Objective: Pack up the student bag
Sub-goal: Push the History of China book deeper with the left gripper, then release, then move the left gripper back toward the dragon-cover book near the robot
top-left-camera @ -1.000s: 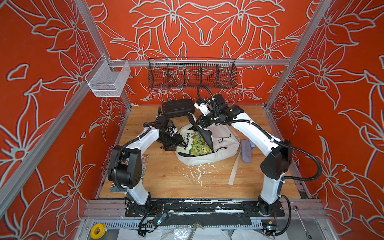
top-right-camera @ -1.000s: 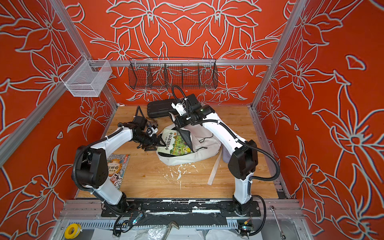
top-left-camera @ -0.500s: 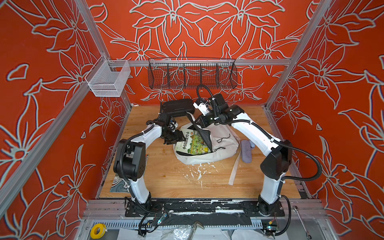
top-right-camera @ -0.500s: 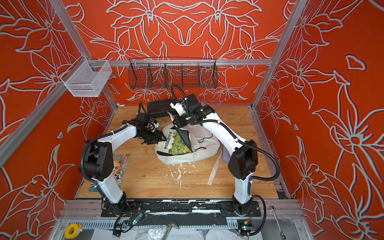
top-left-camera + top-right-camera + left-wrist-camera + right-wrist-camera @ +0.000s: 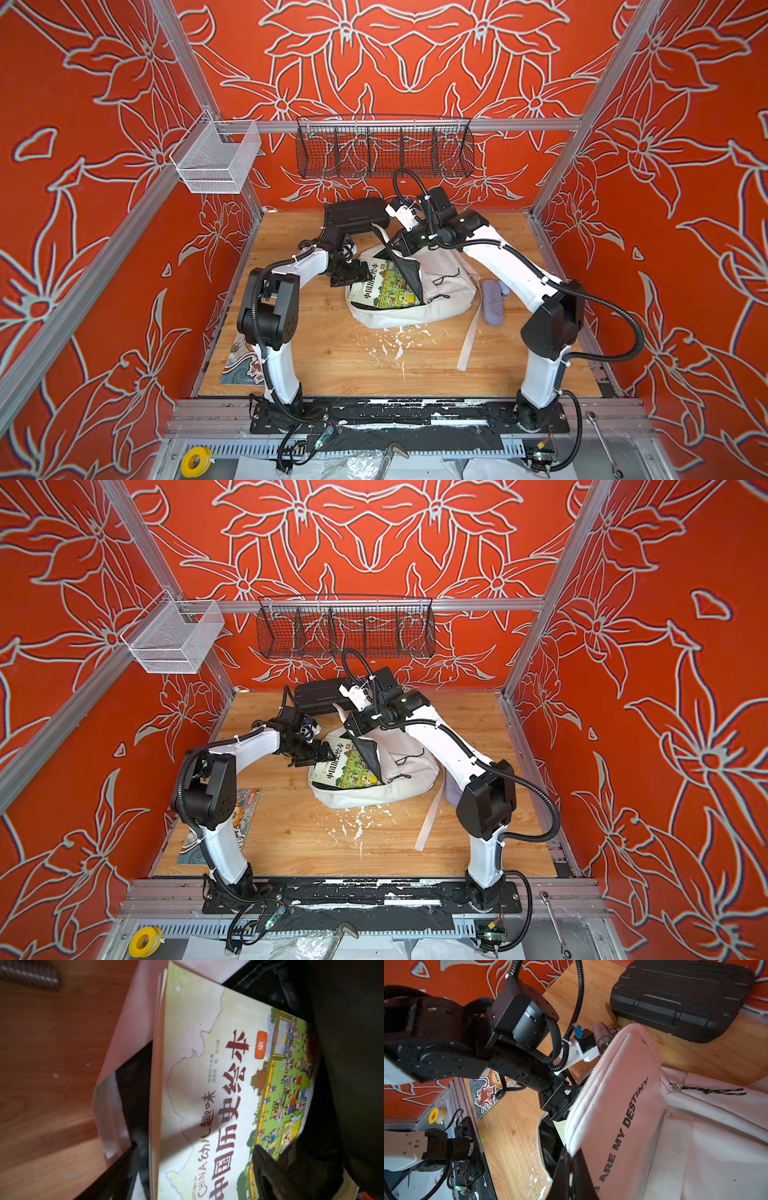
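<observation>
Looking at this one, I'd call the packing roughly midway. The student bag lies on its side in the middle of the wooden bench, mouth toward the left arm. The right tool is pinched together on the edge of the bag's front flap, right by the "ARE MY DESTINY" print, and holds it up so the dark lining shows and the mouth gapes open.

A green picture book with a Chinese title is partly in. Its far end is under the flap and its near end pokes out past the zip. The left tool sits at that exposed end with its fingers apart. In the left wrist view a black finger is off one side of the book's edge and a black finger is over the cover. I can't tell if either one is actually pressing on it.

Left to do, as far as I can judge:
- The book needs shoving the rest of the way in.
- A second picture book lies flat on the bench beside the left arm's base, well apart from the bag.
- A grey soft pouch lies just beside the bag on the right arm's side. It probably goes in too, but that's a guess.
- The main zip is wide open, so closing it comes last.

A black hard case sits at the back of the bench behind the bag.
</observation>
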Robot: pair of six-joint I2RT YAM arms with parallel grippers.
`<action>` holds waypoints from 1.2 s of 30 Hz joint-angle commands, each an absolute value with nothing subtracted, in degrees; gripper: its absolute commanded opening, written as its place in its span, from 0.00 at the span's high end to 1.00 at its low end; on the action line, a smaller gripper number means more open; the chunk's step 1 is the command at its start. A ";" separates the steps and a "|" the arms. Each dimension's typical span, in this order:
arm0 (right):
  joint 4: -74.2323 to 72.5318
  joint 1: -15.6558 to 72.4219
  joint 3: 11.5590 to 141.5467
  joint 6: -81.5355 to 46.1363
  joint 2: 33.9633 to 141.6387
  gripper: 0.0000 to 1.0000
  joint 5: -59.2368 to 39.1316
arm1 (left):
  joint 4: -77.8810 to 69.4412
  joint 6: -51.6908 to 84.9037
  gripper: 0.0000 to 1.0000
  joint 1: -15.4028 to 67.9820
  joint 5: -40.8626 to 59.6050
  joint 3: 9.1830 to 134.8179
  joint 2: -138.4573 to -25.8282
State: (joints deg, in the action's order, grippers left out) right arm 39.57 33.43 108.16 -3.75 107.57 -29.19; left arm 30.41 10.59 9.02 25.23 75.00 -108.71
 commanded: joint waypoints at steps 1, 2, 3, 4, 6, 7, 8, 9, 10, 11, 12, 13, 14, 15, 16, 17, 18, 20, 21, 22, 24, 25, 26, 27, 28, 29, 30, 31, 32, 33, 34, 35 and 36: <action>37.53 33.22 108.94 -3.05 106.06 1.00 -31.35 | 29.82 10.70 0.22 9.15 28.50 75.49 -111.29; 37.52 33.14 109.06 -3.11 106.12 1.00 -31.52 | 29.20 11.02 0.28 9.14 30.41 75.30 -111.54; 37.44 33.19 109.25 -3.18 106.24 1.00 -31.59 | 28.53 11.30 0.34 9.14 32.24 75.08 -111.63; 37.39 33.19 109.49 -3.32 106.34 1.00 -31.85 | 27.91 11.71 0.42 9.14 34.53 74.93 -111.54; 36.93 33.18 109.93 -3.69 106.51 1.00 -32.40 | 27.43 12.44 0.58 9.14 37.94 74.77 -111.39; 36.66 33.15 110.12 -4.06 106.52 1.00 -32.64 | 27.34 12.85 0.66 9.14 39.67 74.88 -111.08; 36.31 33.16 110.29 -4.43 106.54 1.00 -32.71 | 27.17 13.27 0.73 9.14 41.43 74.95 -110.62; 36.21 33.16 110.52 -4.84 106.65 1.00 -32.57 | 27.01 13.82 0.80 9.14 42.69 75.02 -110.04; 36.12 33.14 110.75 -5.26 106.75 1.00 -32.31 | 26.69 14.63 0.86 9.14 43.83 75.03 -109.22; 36.10 33.10 110.86 -5.94 106.74 1.00 -31.90 | 26.21 15.57 0.92 9.14 44.69 75.06 -108.38; 36.19 33.09 110.96 -6.51 106.85 1.00 -31.69 | 25.36 16.70 0.96 9.13 45.62 74.94 -107.63; 36.09 32.98 111.14 -7.12 106.95 1.00 -31.68 | 23.55 18.53 0.97 9.14 46.90 74.44 -106.99; 36.00 32.99 111.27 -7.75 107.10 1.00 -31.88 | 21.52 20.58 0.96 9.19 48.24 73.72 -106.71; 35.83 33.01 111.36 -8.32 107.28 1.00 -32.07 | 20.62 22.18 0.91 9.38 48.60 73.25 -106.81; 35.47 33.00 111.36 -8.93 107.46 1.00 -32.08 | 21.30 22.47 0.83 9.73 48.43 73.38 -107.37; 35.17 33.04 111.19 -9.43 107.57 1.00 -31.70 | 22.28 21.69 0.78 10.18 47.94 73.52 -107.86; 35.01 32.93 110.97 -9.94 107.62 1.00 -30.72 | 23.61 21.04 0.70 10.59 46.30 73.64 -108.08; 34.31 32.47 110.04 -11.30 107.49 1.00 -28.65 | 26.09 20.54 0.43 10.85 42.24 73.32 -106.95; 33.78 32.14 109.56 -11.89 107.23 1.00 -27.87 | 26.70 20.72 0.36 10.90 40.04 72.93 -105.63; 33.02 31.71 108.58 -12.51 106.87 1.00 -27.01 | 27.98 20.69 0.29 10.90 36.58 72.64 -103.82; 30.86 30.88 106.40 -13.68 105.99 1.00 -26.29 | 30.48 20.56 0.15 10.81 30.76 72.17 -100.02; 29.65 30.48 105.41 -14.12 105.53 1.00 -26.23 | 32.49 21.16 0.09 10.81 26.69 72.24 -98.11; 28.88 30.29 104.74 -14.25 105.15 1.00 -26.22 | 34.36 21.48 0.07 10.73 23.26 72.33 -96.30; 28.50 30.16 104.43 -14.18 104.99 1.00 -26.19 | 35.72 21.73 0.07 10.73 20.53 72.21 -94.70; 28.39 30.15 104.38 -13.90 104.85 1.00 -26.08 | 37.77 22.59 0.05 10.72 16.53 72.20 -92.92; 28.47 30.06 104.40 -13.59 104.76 1.00 -26.10 | 39.97 23.26 0.02 10.59 13.22 72.27 -91.33; 28.48 30.01 104.41 -13.30 104.72 0.99 -26.24 | 41.42 23.79 0.00 10.40 11.24 72.25 -90.00; 28.48 30.05 104.41 -13.17 104.77 0.99 -26.49 | 43.41 24.77 0.03 10.09 8.95 72.25 -88.79; 28.40 29.99 104.35 -12.95 104.76 0.99 -26.92 | 45.59 25.41 0.03 9.53 7.96 72.54 -88.03; 28.43 30.06 104.33 -12.72 104.74 0.98 -27.28 | 47.24 25.98 0.03 9.06 7.58 72.68 -87.38; 28.46 30.01 104.25 -12.57 104.76 0.98 -27.57 | 48.79 27.24 0.03 8.60 6.63 72.41 -86.69; 28.38 29.98 104.16 -12.32 104.73 0.97 -27.91 | 49.41 28.15 0.03 8.06 6.77 71.76 -85.68; 28.50 30.01 104.15 -12.02 104.82 0.97 -28.16 | 49.53 28.65 0.03 7.72 7.35 70.95 -84.71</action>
State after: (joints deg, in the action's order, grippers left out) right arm 30.65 29.85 104.62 -12.45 107.33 -27.29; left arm 42.50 25.43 8.78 12.16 72.16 -85.82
